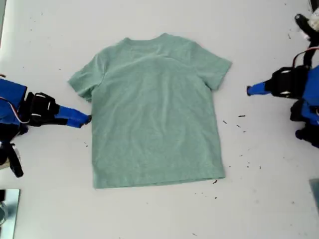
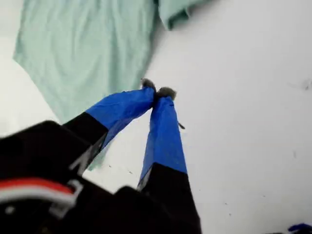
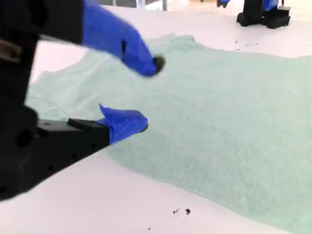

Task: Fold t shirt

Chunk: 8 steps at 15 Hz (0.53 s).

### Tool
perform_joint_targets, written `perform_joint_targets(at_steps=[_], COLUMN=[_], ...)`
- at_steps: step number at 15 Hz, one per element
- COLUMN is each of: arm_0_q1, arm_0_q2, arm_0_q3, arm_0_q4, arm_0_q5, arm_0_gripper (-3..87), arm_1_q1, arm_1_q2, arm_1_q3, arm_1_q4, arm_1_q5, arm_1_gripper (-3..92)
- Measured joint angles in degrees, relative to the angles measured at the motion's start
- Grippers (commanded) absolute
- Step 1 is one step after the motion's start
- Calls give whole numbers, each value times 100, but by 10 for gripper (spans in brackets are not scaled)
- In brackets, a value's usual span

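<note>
The t shirt (image 1: pixel 155 112) lies flat on the desk (image 1: pixel 264 199). The second claw (image 3: pixel 144 92) gapes empty at its edge; the first claw (image 2: pixel 158 92) is closed, holding nothing. It should pinch only the edge.

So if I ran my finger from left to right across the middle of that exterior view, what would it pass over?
My second gripper, open at the shirt's edge → the t shirt, lying flat → a bare strip of white table → my first gripper, shut and clear of the cloth.
</note>
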Motion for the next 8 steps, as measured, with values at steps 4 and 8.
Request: perform_joint_targets(at_steps=[4,8], arm_0_q1=[88,-26], arm_0_q2=[0,0], arm_0_q3=[0,0], arm_0_q4=[18,18], arm_0_q5=[53,308], arm_0_gripper=[-2,-1], arm_1_q1=[826,1670], arm_1_q2=[-3560,-6354], arm_1_q3=[-3568,-6829], arm_1_q4=[633,1538], arm_1_q5=[-1925,-3806], arm_1_gripper=[20,247])
